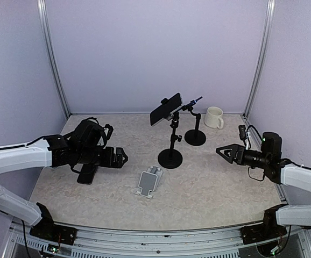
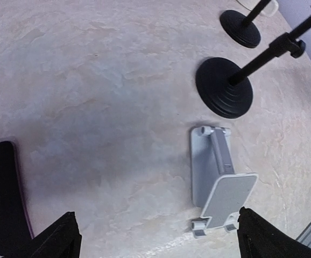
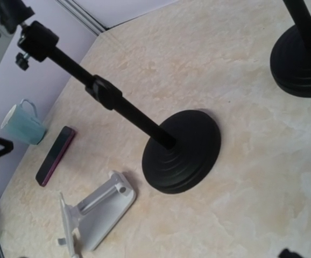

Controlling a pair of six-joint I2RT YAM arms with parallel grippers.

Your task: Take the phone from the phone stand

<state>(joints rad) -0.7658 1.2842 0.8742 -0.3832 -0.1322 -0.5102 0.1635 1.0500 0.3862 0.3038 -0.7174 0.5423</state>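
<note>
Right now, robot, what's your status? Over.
Grippers: left gripper open, right gripper open. Clamped phone atop black pole stand. A second phone flat on table, white folding stand empty. Nothing in the way.

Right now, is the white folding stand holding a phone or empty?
Empty. The white folding stand shows a bare cradle in the left wrist view; a dark phone lies flat on the table, apart from it.

Soft, even overhead light fills every view. A broad faint shadow lies on the surface [image 2: 91, 80], and a thin one edges the white phone stand [image 2: 220, 196]. The right wrist view looks slightly soft.
</note>
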